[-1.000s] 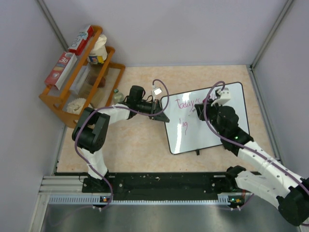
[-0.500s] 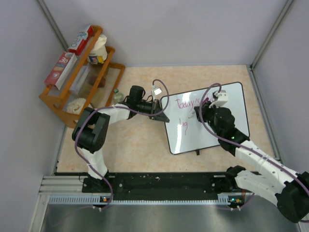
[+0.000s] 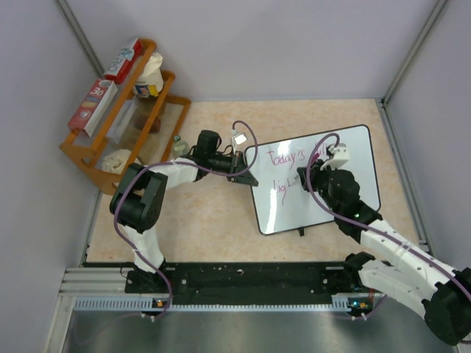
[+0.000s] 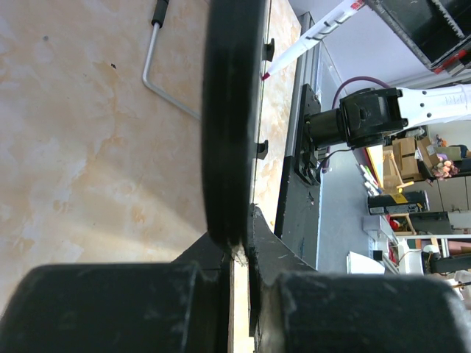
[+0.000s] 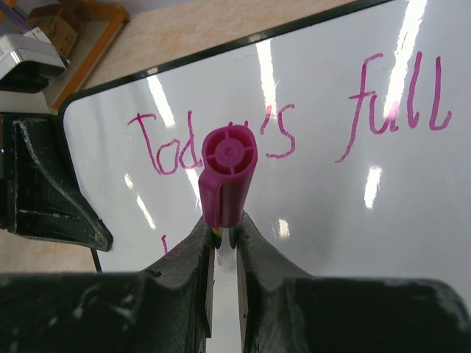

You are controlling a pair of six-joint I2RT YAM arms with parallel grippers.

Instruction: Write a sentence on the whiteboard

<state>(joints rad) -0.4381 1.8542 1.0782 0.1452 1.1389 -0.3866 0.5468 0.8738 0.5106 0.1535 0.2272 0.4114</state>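
From above, the whiteboard (image 3: 294, 212) sits on the beige tabletop (image 3: 206, 220), right of centre and skewed, with its left end nearer than its right. The sentence (image 3: 285, 157) runs in pink across it: "Today's" is readable on the upper line and a few letters start a lower line, while the right arm covers the rest. The left end effector (image 3: 246, 175) is clamped on the board's left edge. The right end effector (image 3: 302, 177) hangs over the middle of the board, beside the lower line. A wooden rack (image 3: 88, 158) stands at the far left.

The left wrist view shows the whiteboard's black frame (image 4: 232, 110) edge-on, pinched narrowly in the left end effector (image 4: 240, 254). Beyond it a white marker (image 4: 316, 31) slants down, its pink tip at the board's face.

In the right wrist view the right end effector (image 5: 224, 246) is closed narrowly around the marker (image 5: 227, 180), whose magenta butt end faces the camera. Behind it the whiteboard (image 5: 338, 220) carries the sentence (image 5: 368, 99), where "Today's full" is readable. The left end effector (image 5: 44, 193) grips the left edge.
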